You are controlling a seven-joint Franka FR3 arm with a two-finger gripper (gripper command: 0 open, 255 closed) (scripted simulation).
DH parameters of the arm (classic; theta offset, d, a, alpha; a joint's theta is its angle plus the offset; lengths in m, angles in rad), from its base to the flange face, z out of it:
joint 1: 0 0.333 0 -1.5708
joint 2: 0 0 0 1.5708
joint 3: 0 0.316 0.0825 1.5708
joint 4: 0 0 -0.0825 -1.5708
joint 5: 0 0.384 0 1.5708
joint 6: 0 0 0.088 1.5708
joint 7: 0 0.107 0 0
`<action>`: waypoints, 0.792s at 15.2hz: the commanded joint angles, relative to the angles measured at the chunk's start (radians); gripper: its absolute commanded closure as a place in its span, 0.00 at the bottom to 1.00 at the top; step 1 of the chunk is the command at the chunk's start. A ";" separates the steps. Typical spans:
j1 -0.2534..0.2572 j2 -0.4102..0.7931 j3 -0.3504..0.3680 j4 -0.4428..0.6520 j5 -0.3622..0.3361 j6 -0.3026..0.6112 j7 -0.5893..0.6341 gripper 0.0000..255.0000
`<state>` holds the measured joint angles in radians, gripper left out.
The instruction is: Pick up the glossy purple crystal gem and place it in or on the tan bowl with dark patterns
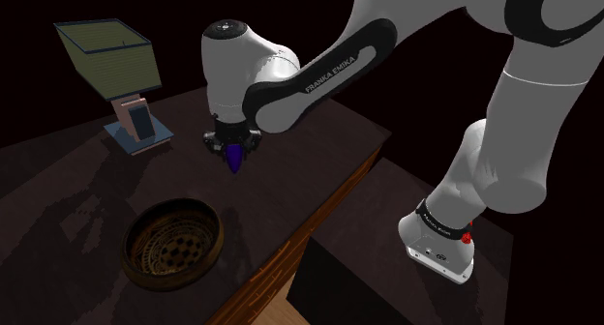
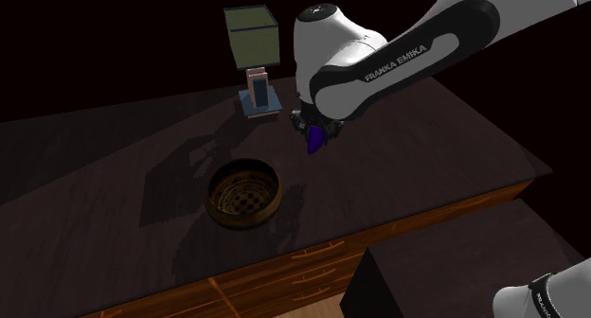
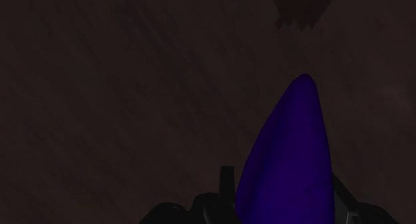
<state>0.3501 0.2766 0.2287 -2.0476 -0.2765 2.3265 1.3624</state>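
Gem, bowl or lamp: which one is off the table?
The purple gem, clasped in the gripper above it; bowl and lamp stand on the table.

**One of each kind, and two fingers**

There is one glossy purple pointed gem [image 1: 235, 160], and no second piece of that kind. There is one round tan bowl with a dark lattice pattern [image 1: 172, 244]. There is one lamp with a boxy olive-green shade, a tan stem and a blue base [image 1: 109, 60]. These make three loose things in all, one of each kind. There is one dark wooden tabletop [image 2: 426, 165]. The robot adds one white arm with dark joints [image 1: 528, 110] and one black claw [image 1: 232, 147], which has two fingers [image 3: 227, 186].
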 commanded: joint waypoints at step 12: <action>-0.009 -0.094 0.015 0.060 0.054 -0.147 -0.052 1.00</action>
<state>0.3414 0.1892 0.2430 -1.9939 -0.2267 2.1924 1.3142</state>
